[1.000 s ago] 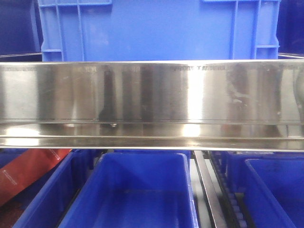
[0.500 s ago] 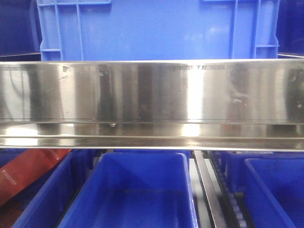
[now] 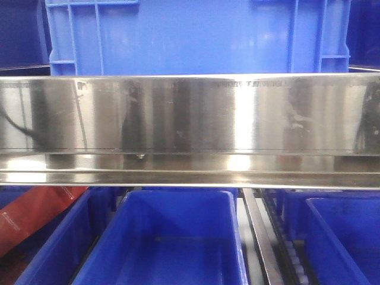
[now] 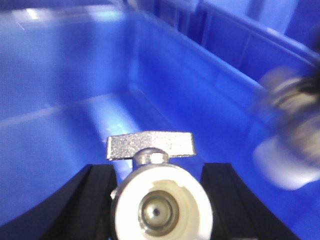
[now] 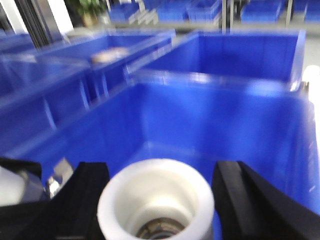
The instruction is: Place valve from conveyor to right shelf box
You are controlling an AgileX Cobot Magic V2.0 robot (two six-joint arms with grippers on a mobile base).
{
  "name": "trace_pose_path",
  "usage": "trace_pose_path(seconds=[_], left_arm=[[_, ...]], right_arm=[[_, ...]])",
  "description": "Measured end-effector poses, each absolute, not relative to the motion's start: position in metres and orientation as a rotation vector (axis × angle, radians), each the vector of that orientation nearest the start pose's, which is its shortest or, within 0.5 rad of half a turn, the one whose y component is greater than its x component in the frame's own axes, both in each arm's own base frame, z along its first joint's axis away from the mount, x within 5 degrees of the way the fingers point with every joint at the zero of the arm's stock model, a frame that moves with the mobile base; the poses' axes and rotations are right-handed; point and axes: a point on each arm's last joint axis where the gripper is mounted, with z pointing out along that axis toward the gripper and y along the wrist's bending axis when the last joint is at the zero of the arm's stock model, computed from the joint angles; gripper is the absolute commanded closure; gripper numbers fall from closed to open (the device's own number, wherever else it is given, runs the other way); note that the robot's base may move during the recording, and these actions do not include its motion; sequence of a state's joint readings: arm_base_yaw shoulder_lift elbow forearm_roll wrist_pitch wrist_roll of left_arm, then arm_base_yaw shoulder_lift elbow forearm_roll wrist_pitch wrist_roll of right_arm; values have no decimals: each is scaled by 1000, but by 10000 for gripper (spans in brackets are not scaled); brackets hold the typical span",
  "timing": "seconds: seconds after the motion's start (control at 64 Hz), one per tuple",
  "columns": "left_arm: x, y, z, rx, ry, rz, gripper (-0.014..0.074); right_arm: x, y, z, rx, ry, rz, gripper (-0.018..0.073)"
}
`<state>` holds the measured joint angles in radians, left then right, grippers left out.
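— Right, start with the left claw (image 4: 160,172). What state is it in?
— Clenched on a valve (image 4: 161,212). Its black fingers (image 4: 95,192) sit close against either side of the metal body. The white-capped end faces the wrist camera, and the flat metal handle (image 4: 150,146) stands up on top.
— Where is that valve, then?
— In the air over the open inside of a blue box (image 4: 65,85), above the floor and clear of the walls.
— Anything next to it?
— Off to the right there is a metal-and-white shape (image 4: 287,145) near the box's right wall. It is too smeared to name.
— And the right claw (image 5: 162,175)?
— Grasping as well. It has a second valve (image 5: 156,200) with the white cap toward the camera and black fingers (image 5: 242,200) on both sides. It hangs above the inside of a blue bin (image 5: 215,120). I cannot tell whether that is the same container as the one under the left claw.
— What lies around it?
— At the near left is a scrap of bright metal (image 5: 59,175) beside something white, both blurred. Beyond the far wall stands another open bin (image 5: 250,50), and there are more blue ones to the left.
— What about the front camera?
— A brushed steel rail (image 3: 190,119) runs across the whole view. A large blue crate (image 3: 196,35) stands above it and an open blue tub (image 3: 178,237) sits below. A red strip (image 3: 35,214) lies at the lower left.
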<state>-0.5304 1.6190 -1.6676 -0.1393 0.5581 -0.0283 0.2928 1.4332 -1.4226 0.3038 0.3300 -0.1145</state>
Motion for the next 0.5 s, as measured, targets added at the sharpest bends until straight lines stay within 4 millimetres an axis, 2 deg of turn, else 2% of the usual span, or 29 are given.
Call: trace_pose_path(seconds=[0.156, 0.281, 0.359, 0.422, 0.5], left_arm=[[337, -197, 411, 400, 2045, -509, 707], [346, -191, 402, 374, 2083, -494, 705], [348, -189, 400, 365, 2091, -492, 665], [350, -188, 399, 361, 2094, -489, 592], [349, -188, 399, 360, 2096, -491, 475]], right_arm=[[337, 111, 406, -180, 1884, 411, 721], [342, 112, 399, -182, 1903, 407, 721], [345, 113, 395, -183, 1913, 406, 705], [346, 113, 394, -183, 1918, 406, 629], [347, 114, 391, -183, 1924, 405, 470]])
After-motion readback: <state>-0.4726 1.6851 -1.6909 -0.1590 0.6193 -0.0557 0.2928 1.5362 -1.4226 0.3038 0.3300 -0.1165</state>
